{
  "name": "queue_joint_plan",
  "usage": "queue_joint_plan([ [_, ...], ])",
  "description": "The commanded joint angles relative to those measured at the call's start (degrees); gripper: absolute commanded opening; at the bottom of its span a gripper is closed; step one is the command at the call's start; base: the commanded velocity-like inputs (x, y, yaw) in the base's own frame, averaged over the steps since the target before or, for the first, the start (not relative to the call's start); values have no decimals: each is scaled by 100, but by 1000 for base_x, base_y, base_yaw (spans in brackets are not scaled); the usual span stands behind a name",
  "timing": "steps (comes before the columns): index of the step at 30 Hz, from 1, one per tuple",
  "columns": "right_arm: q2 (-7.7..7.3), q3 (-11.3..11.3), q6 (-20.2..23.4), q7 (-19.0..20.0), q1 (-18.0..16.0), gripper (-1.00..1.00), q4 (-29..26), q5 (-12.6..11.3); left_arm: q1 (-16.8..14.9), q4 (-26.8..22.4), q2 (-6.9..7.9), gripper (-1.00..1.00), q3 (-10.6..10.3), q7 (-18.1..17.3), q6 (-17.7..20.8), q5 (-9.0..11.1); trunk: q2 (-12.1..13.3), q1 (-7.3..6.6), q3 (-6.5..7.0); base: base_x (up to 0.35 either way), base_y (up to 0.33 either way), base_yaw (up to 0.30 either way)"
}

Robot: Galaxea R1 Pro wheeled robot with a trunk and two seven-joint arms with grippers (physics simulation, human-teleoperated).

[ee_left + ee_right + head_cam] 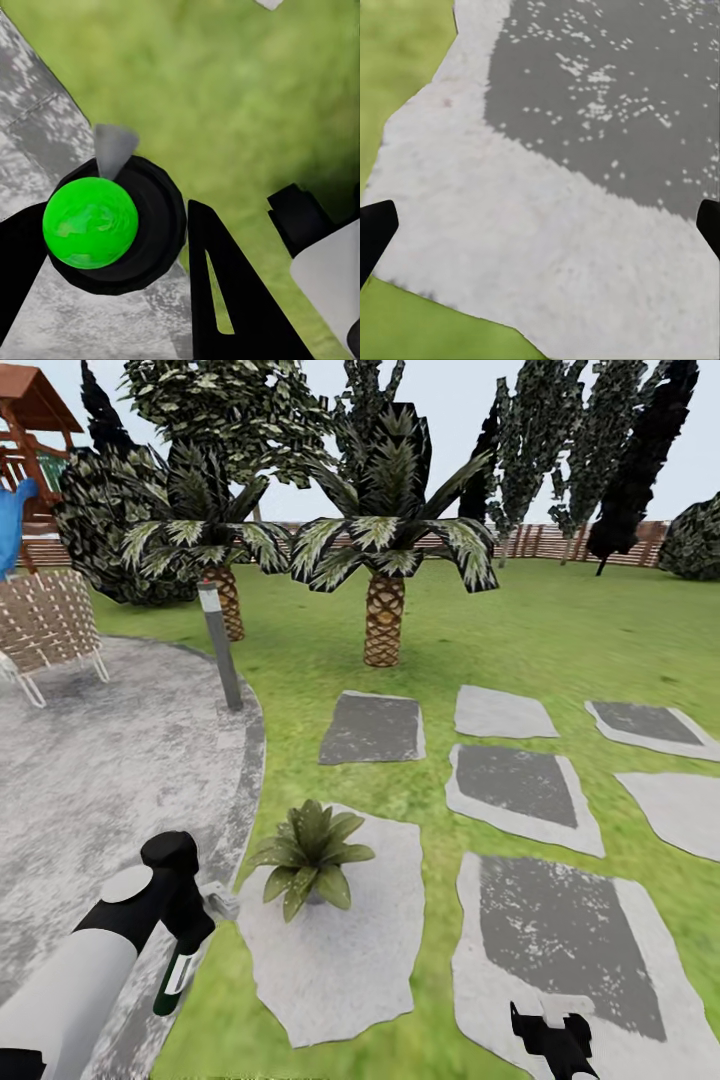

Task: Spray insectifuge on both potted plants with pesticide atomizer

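Beside the round stone patio (pixel 90 780), my left end effector (pixel 185 945) pinches the pesticide atomizer (pixel 178 972) by its upper part, the dark body hanging downward over the patio's edge and the grey nozzle (pixel 222 903) turned toward the potted plant (pixel 310 852). I judge I hold it this way so the nozzle faces the leaves just beside it. From my left wrist, the bottle looks like a dark round form with a bright green disc (pixel 90 222) between my fingers (pixel 225 300). It is slim and dark, with a white label. The plant is a low rosette of pointed, pale-speckled green leaves on a pale stepping stone (pixel 340 950) in the garden lawn (pixel 560 620). My right end effector (pixel 555 1040) hangs spread and empty over another stone (pixel 547 225).
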Motion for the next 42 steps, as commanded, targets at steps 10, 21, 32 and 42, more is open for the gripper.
queue_joint_plan([
  [10,-4,-39,-16,-7,-4,100,13,72,-4,-4,-14,-100,-20,-56,70,-40,-2,-1,-5,225,-107,122],
  [21,-7,-39,-18,-10,-3,100,8,77,-1,51,-19,-100,-43,-56,158,-36,-2,-1,-5,282,-3,1],
  [32,0,-39,-18,-12,-4,100,6,67,494,45,-135,-100,-36,65,149,226,-2,-1,-5,13,0,136],
  [42,0,-39,-18,-12,-3,100,6,70,497,-29,-217,-100,2,76,149,261,-2,-1,-5,227,-110,17],
])
